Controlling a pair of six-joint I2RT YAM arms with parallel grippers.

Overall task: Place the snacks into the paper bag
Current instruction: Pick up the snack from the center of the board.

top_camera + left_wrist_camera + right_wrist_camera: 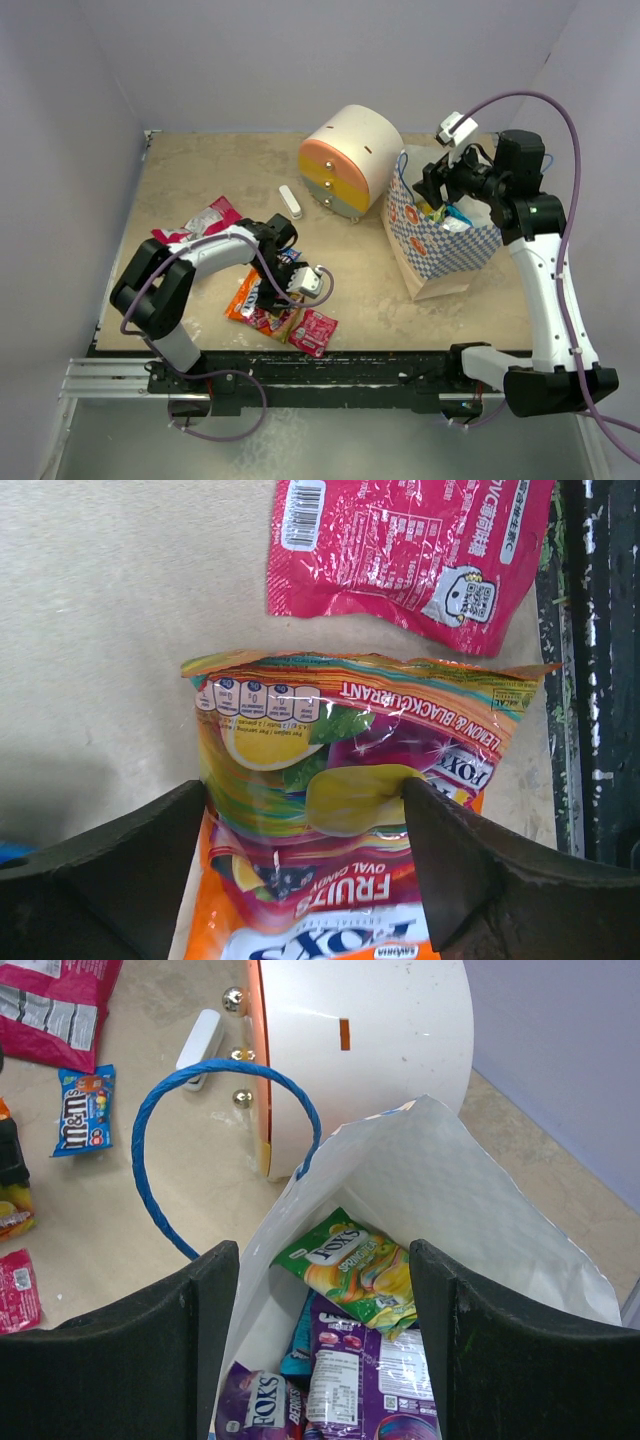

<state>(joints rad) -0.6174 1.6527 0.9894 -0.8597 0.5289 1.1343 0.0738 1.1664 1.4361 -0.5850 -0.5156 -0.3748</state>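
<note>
My left gripper (279, 286) is low over the loose snacks near the table's front. In the left wrist view it (305, 795) is open, its fingers straddling and touching an orange Fox's packet (340, 810) lying flat. A pink packet (410, 550) lies just beyond it. My right gripper (431, 190) hangs open and empty over the mouth of the paper bag (440, 245). In the right wrist view it (325, 1260) looks down into the bag (480, 1190), where a green Fox's packet (360, 1265) and purple packets (350, 1380) lie.
The cream round drawer unit (350, 160) stands just left of the bag, with a white stick (289, 201) beside it. A red-and-pink packet (205, 220), a blue M&M's packet (82, 1110) and a small pink packet (313, 331) lie on the table. The bag's blue handle (150, 1140) arches leftward.
</note>
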